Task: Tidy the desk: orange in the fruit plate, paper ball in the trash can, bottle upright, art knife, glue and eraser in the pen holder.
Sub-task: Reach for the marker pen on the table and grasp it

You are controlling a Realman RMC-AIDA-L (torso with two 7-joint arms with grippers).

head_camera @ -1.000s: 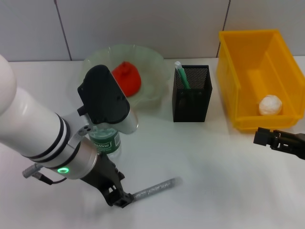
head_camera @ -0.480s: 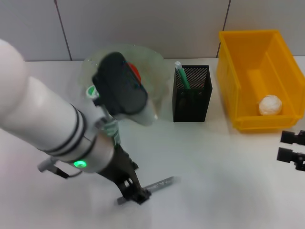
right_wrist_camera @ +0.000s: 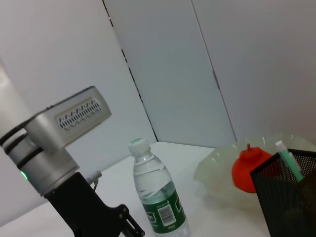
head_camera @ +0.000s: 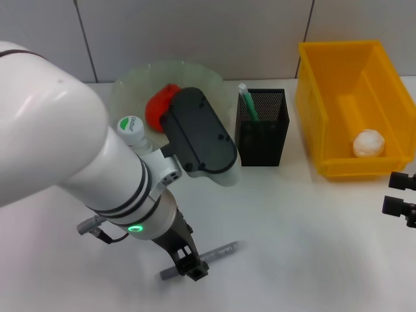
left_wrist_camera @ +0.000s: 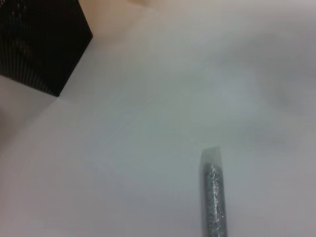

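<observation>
The bench (head_camera: 292, 247) carries the trash can (head_camera: 338, 97) at 2 o'clock, a paper ball (head_camera: 368, 142) inside. The plate (head_camera: 130, 88) at 11 holds the orange (head_camera: 157, 106). The holder (head_camera: 262, 127) contains the knife (head_camera: 247, 102). The bottle (right_wrist_camera: 157, 191) stands upright. Left end effector (head_camera: 186, 267) at 6, open above the glue (head_camera: 218, 251). Right end effector (head_camera: 402, 194), at 3, jaws apart.

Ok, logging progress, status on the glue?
Left hand low over grey glittery glue stick, which lies flat on table. Right hand parked beside yellow bin. Nothing blocking.
</observation>
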